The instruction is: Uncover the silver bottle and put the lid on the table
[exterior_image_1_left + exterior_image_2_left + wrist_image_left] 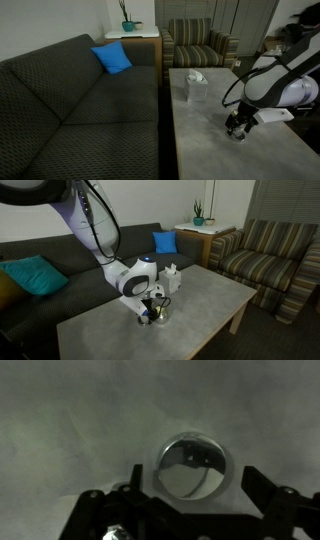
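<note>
**Gripper straddles the silver lid, now off the bottle**

In an exterior view, the black Robotiq gripper [237,125] hangs low over the long, pale grey stone-look table [200,148]. It is well apart from the white cube-shaped tissue box [195,85]. The container beneath it is too small to make out here.

In an exterior view from across the room, the small squat shiny silver bottle [162,309] stands upright on the table right at the gripper's tip. The tissue box sits behind it.

The wrist view looks straight down on the small round domed silvery lid [193,466], which lies on the table, off the bottle. The dark fingers [262,488] are spread, one on each side of the cap. They do not touch it.

The polished metal is probably stiff, light and slippery. The best hold is likely square across the lid's rim at its widest, pinched firmly so the dome cannot squirt out.
</note>
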`<state>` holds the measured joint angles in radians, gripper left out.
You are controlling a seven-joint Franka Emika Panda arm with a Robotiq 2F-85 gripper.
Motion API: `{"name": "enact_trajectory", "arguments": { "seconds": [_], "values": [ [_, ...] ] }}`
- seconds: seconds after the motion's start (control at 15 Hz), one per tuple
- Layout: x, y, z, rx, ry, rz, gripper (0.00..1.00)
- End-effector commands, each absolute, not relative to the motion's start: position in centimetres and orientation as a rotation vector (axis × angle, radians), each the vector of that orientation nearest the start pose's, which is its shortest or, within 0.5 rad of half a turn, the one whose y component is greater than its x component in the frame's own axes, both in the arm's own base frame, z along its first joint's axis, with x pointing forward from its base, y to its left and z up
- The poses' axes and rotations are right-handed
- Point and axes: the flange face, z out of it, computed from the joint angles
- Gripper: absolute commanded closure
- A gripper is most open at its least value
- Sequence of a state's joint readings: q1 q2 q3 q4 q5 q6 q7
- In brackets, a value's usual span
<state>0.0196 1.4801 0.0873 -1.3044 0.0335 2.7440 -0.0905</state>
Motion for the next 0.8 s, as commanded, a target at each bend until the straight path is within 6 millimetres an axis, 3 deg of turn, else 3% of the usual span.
{"name": "enact_trajectory", "arguments": {
  "seconds": [0.0, 0.47, 0.73],
  "values": [
    [61.5, 6.1, -16.1, -3.06, -0.131, 0.064, 0.0],
    [61.1, 7.0, -16.3, -3.102, -0.051, 0.095, 0.0],
    [62.1, 7.1, -15.7, -3.145, -0.019, 0.077, 0.0]
  ]
}}
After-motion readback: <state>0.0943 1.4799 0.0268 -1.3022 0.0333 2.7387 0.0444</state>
